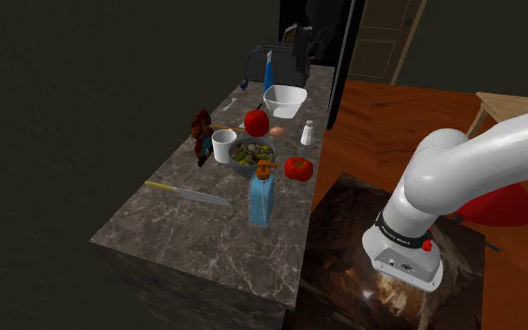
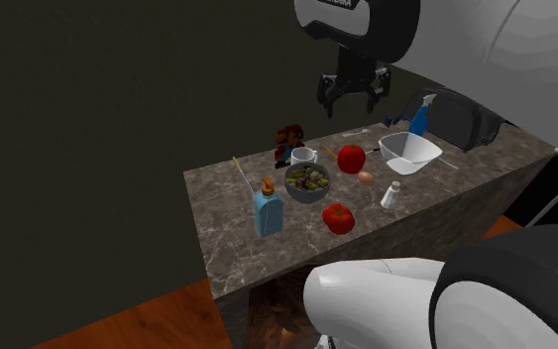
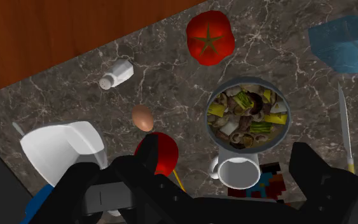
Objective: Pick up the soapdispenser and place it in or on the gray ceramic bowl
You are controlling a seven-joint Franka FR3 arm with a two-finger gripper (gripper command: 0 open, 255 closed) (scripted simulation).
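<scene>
The claw (image 3: 225,147) hangs released and empty, high over the bench (image 2: 475,164). The blue soap dispenser (image 2: 269,210) stands upright just beside the food-filled gray bowl (image 2: 308,182). The grasp likely goes best from above, high up at its neck.

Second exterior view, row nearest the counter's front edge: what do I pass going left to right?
blue soap dispenser → grey bowl of food → tomato → salt shaker
</scene>
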